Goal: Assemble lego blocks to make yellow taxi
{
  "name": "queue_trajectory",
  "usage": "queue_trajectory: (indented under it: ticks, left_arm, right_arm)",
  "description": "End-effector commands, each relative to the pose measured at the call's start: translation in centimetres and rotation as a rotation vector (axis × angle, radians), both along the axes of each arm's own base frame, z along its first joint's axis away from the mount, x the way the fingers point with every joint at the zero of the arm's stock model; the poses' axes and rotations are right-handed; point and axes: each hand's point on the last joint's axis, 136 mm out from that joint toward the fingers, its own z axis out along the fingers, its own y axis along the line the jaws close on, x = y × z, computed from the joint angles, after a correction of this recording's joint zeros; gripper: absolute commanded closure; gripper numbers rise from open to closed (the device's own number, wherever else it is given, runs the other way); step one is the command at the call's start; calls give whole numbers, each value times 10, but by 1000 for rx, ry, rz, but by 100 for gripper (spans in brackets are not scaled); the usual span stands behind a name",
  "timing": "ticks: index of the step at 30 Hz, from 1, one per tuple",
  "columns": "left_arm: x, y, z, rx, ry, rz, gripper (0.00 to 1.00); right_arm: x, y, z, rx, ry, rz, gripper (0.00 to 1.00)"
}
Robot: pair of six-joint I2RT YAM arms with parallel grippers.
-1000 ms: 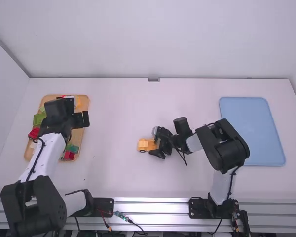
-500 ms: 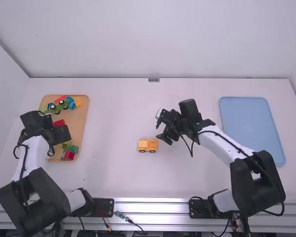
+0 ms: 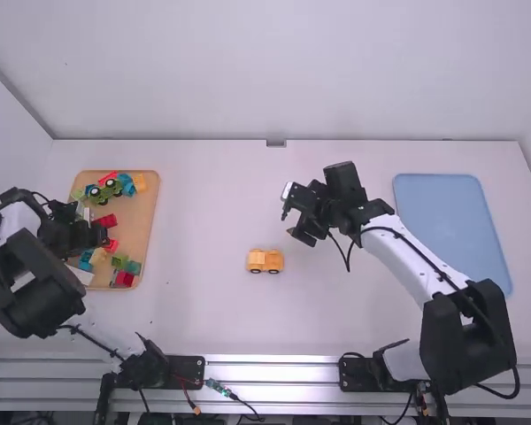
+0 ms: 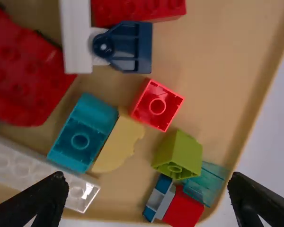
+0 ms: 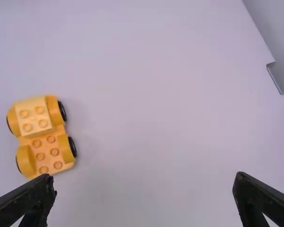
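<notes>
- There sat the yellow car (image 3: 265, 260), just below the centre of the frame, upright on its wheels (image 5: 73, 146) and touching neither tool.
- Right tool (image 5: 144, 180) spread wide, nothing between its fingers, to the upper right of the car!
- Over at the left of the frame, the left tool (image 4: 147, 181) was spread too, poised empty above the tray (image 3: 142, 212).
- The car looked light and stiff, a hard plastic build; likely a bit slick, and apt to come apart at a joint if pulled upward.
- Best hold, by my reckoning: low across the sides of its base, leaving the studs (image 5: 39, 109) free for whatever came next.
- Down in the tray, the red block (image 4: 157, 105) and teal block (image 4: 83, 132) showed hollow undersides, so either would probably have wanted flipping before it could press on; opposite flat walls seemed the place to pinch.
- The bench (image 3: 203, 310) ran pale, smooth and flat, so the car might well have skated under a sideways nudge.
- Blue mat (image 3: 451, 235) at the right of the frame, a plain pale wall (image 3: 274, 71) across the top, metal rails (image 3: 274, 367) along the bottom!
</notes>
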Motion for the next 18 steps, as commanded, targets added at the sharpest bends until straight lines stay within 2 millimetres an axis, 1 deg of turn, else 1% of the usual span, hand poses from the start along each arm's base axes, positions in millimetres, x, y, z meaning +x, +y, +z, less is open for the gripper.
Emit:
queue_trajectory:
  ticks: [1, 4, 5, 6, 8, 9, 11, 12, 13, 14, 15, 18]
  left_arm:
    - [7, -2, -2, 20, -4, -112, 37]
    - [5, 2, -5, 45, 7, -111, 43]
    - [3, 4, -6, 53, 18, -109, 42]
    - [2, 4, -7, 55, 22, -106, 37]
    - [-3, 8, -11, 68, 39, -101, 36]
    - [-5, 8, -14, 76, 48, -100, 36]
    - [-7, 9, -17, 83, 55, -100, 43]
    - [-8, 9, -20, 84, 53, -112, 56]
    - [-8, 5, -23, 74, 42, -138, 60]
    - [-8, 3, -24, 69, 37, -148, 55]
    - [-5, -2, -28, 63, 26, -163, 54]
    - [-6, -2, -32, 66, 27, -144, 55]
  right_arm:
    - [8, -4, 16, 14, -37, -19, 1]
    - [10, -7, 16, 15, -36, -28, 1]
    - [11, -9, 16, 15, -36, -34, 1]
    - [12, -10, 16, 15, -36, -36, 1]
    - [12, -10, 16, 15, -37, -36, 1]
    - [11, -9, 16, 15, -37, -34, 1]
    - [11, -9, 16, 15, -37, -34, 1]
    - [12, -10, 16, 15, -37, -36, 1]
    - [13, -11, 16, 15, -36, -40, 1]
    - [13, -12, 16, 15, -36, -40, 1]
    - [13, -12, 16, 15, -36, -41, 1]
    - [13, -12, 16, 15, -36, -40, 1]
